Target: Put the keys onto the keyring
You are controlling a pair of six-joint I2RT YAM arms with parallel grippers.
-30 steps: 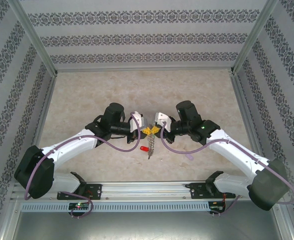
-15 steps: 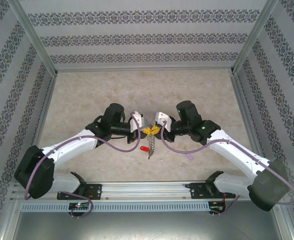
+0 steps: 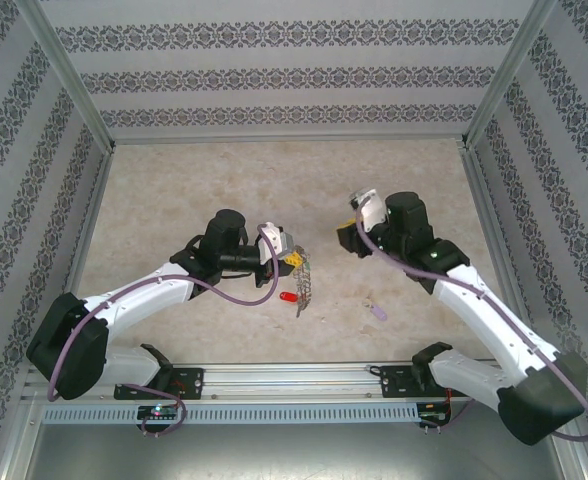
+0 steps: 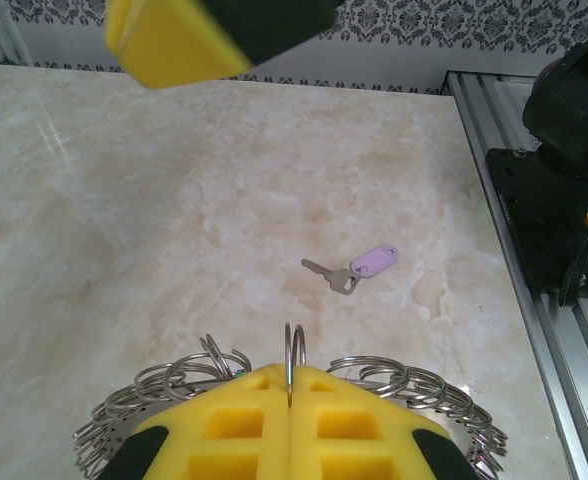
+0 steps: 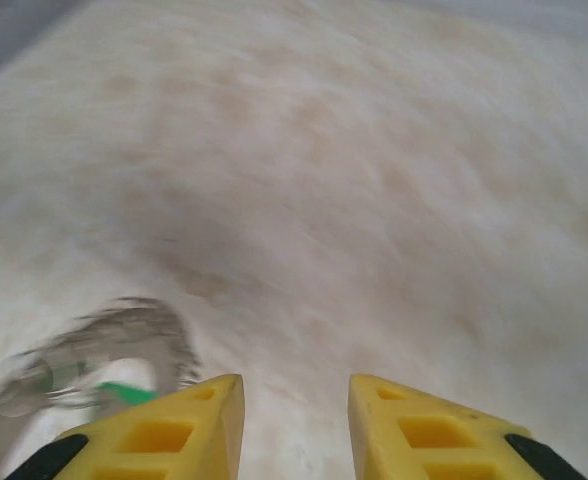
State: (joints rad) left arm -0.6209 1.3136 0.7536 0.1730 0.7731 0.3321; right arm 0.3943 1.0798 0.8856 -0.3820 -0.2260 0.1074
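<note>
The keyring (image 3: 303, 284), a grey metal ring fringed with wire loops, hangs from my left gripper (image 3: 291, 261). In the left wrist view the left gripper (image 4: 290, 376) is shut on one upright wire loop (image 4: 294, 345) of the keyring (image 4: 389, 381). A key with a red tag (image 3: 287, 298) lies on the table. The lilac-tagged key (image 3: 376, 311) lies on the table to the right, and it is the key (image 4: 359, 269) seen ahead of the left gripper. My right gripper (image 3: 345, 238) is open, apart from the ring, with nothing between its fingers. Its blurred view shows the right gripper (image 5: 295, 420), the keyring (image 5: 94, 355) at left and a green tag (image 5: 127, 394).
The marble-patterned table (image 3: 274, 180) is walled by patterned panels with metal posts. An aluminium rail (image 3: 294, 380) with the arm bases runs along the near edge. The right arm's base (image 4: 564, 190) stands on the frame at the right of the left wrist view.
My right gripper has opened, let go of the ring and drawn back up and to the right. The left gripper keeps its hold, and the ring now hangs from it alone.
</note>
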